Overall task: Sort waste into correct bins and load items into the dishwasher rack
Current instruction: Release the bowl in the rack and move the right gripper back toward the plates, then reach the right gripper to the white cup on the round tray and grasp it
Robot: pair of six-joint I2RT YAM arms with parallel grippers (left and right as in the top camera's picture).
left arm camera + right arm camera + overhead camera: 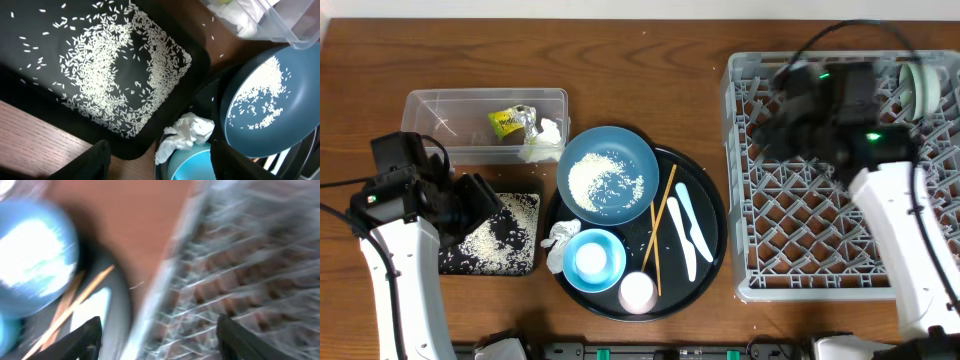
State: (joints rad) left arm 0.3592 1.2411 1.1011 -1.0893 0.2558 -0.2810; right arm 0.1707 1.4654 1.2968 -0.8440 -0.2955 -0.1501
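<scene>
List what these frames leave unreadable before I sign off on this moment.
1. Right wrist view: motion blur smears the dishwasher rack and chopsticks; peg detail is lost.
2. Overhead: the right arm covers the rack's upper part, hiding the right tool there.
3. Left wrist view: the frame edge cuts the clear tub; its contents are unclear.

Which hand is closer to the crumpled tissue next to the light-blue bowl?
Left. The left hand hovers over the black tray, beside the tissue; the right hand is across at the rack.
</scene>
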